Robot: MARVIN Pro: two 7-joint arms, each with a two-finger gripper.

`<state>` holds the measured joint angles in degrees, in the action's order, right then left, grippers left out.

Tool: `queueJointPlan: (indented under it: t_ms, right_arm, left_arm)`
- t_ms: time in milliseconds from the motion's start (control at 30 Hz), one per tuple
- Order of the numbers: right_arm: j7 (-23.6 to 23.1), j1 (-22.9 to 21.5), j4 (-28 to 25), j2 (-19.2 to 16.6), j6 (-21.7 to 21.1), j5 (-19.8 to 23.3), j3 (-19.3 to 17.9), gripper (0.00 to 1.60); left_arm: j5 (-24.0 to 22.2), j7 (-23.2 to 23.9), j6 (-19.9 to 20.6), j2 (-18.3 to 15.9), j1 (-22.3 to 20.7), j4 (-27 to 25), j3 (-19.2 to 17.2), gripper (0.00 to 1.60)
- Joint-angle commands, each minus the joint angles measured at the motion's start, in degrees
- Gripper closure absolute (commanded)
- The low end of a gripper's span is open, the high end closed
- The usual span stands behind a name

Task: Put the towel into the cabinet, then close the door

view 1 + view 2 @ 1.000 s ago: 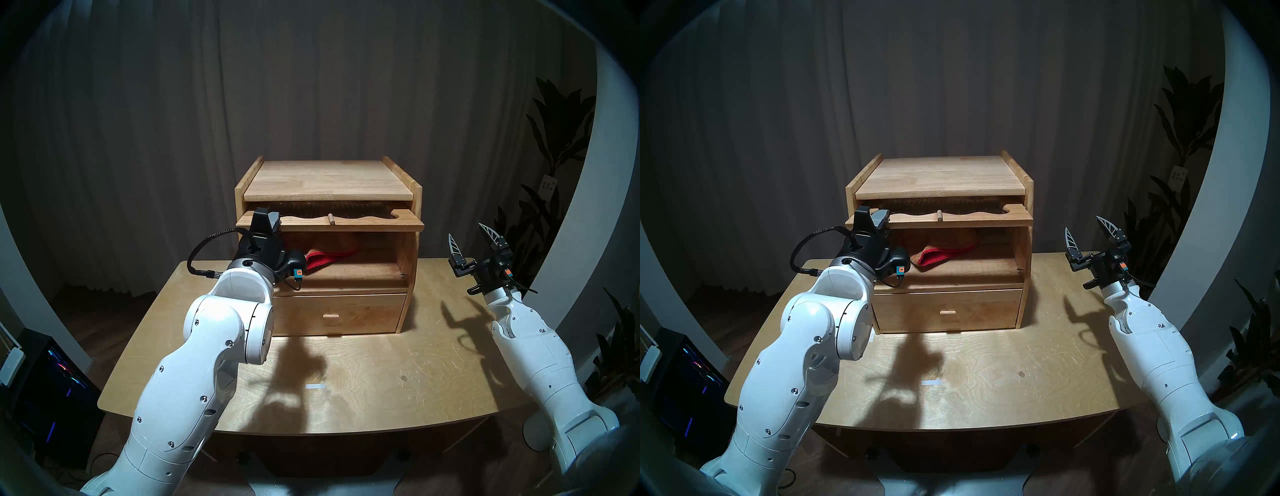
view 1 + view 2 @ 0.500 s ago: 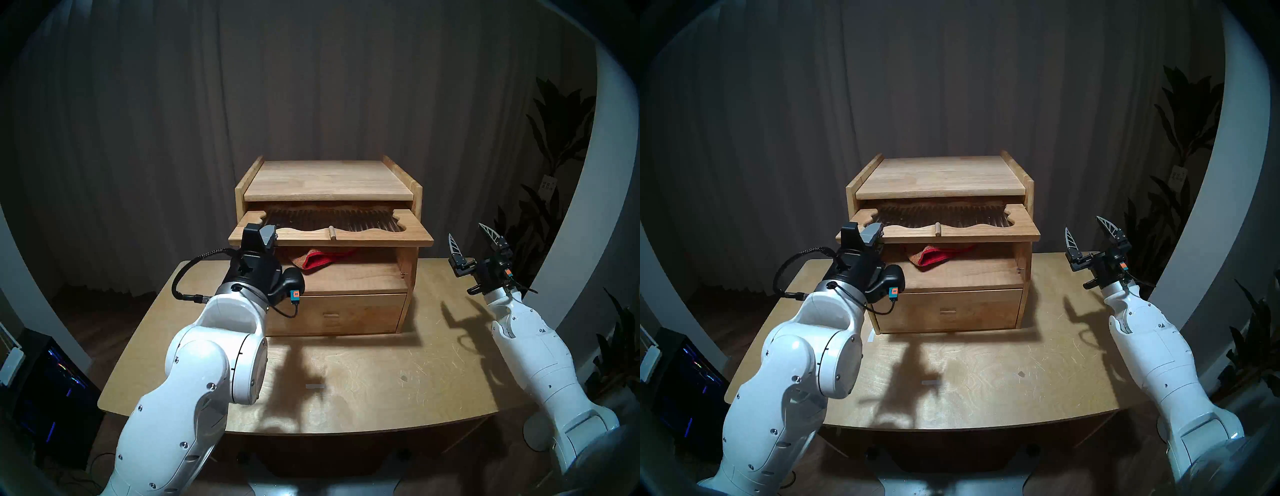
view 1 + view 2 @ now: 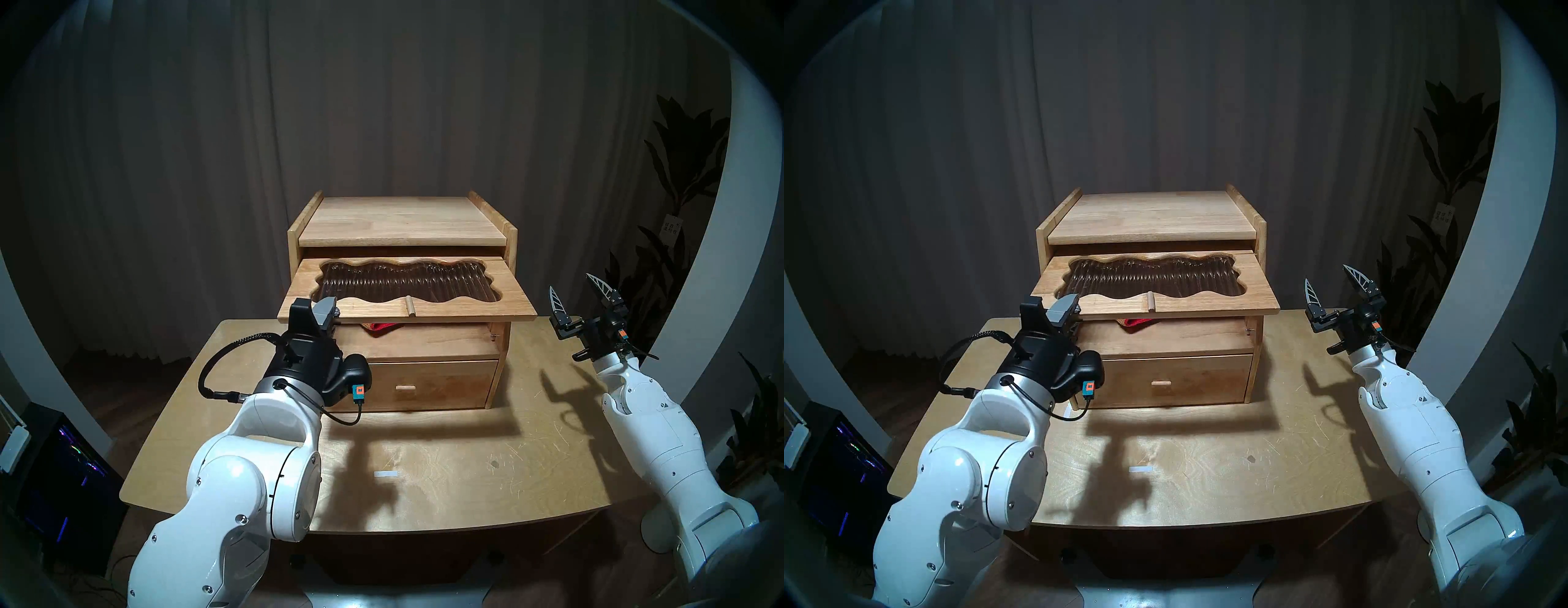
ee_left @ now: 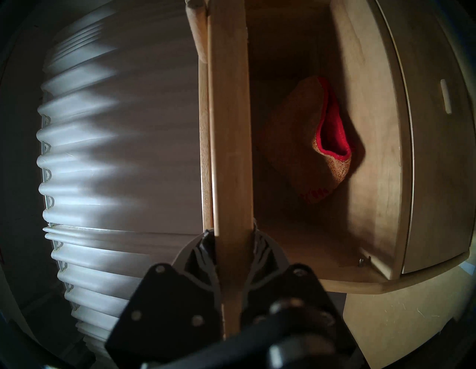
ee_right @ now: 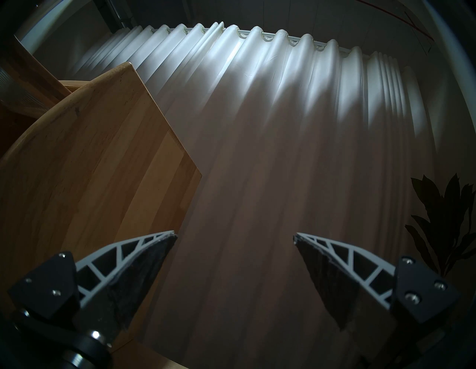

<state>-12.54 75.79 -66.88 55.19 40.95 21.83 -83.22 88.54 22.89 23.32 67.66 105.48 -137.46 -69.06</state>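
Door [image 3: 445, 306] lies level, pulled out of the cabinet [image 3: 403, 220], long axis crosswise, free edge toward us; our left pincer [image 4: 233, 247] clamps that edge near its left corner; towel [image 4: 319, 144] sits inside the compartment; our right pincer [image 5: 235, 238] gapes wide beside the cabinet, holding nothing.

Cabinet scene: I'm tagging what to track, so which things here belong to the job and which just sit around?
Part of the job:
- towel, inside the cabinet
- door, out flat, not yet closed
- left gripper, clamped on the door's front edge

Just around:
- drawer, shut
- table
- right gripper, open, empty
- plant
- curtain
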Motion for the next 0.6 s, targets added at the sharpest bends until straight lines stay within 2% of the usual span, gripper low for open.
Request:
queueJointPlan:
  t_ms: [0, 200, 300, 333, 400, 433, 467, 567]
  right_arm:
    - [0.1, -0.8, -0.8, -0.1, 0.4, -0.1, -0.3, 0.00]
    - [0.1, -0.8, -0.8, -0.1, 0.4, -0.1, -0.2, 0.00]
    - [0.0, -0.8, -0.8, -0.1, 0.4, 0.0, -0.2, 0.00]
    - [0.0, -0.8, -0.8, -0.1, 0.4, 0.0, -0.2, 0.00]
    - [0.0, -0.8, -0.8, -0.1, 0.4, 0.0, -0.2, 0.00]
    - [0.0, -0.8, -0.8, -0.1, 0.4, 0.0, -0.2, 0.00]
    - [0.0, -0.8, -0.8, -0.1, 0.4, 0.0, -0.2, 0.00]
    - [0.0, -0.8, -0.7, -0.1, 0.4, 0.0, -0.2, 0.00]
  left_arm:
    - [0.4, -2.5, 1.4, -0.2, 1.8, -2.5, -1.8, 1.60]
    - [-1.0, -3.0, -0.1, -1.8, 4.2, -2.5, -1.6, 1.60]
    - [-2.8, -2.2, -0.5, -1.7, 5.7, -2.5, -1.3, 1.60]
    - [-4.9, -1.3, -0.3, -0.6, 6.3, -2.5, -1.0, 1.60]
    - [-5.2, -1.1, -0.3, -1.6, 7.6, -2.5, -1.4, 0.88]
    - [-6.4, -0.6, -0.2, -1.4, 8.2, -2.5, -1.6, 0.31]
    - [-6.6, -0.2, -0.2, -2.0, 9.0, -2.5, -2.0, 0.03]
    - [-10.3, 0.6, -0.2, -1.2, 10.2, -2.5, -2.6, 0.00]
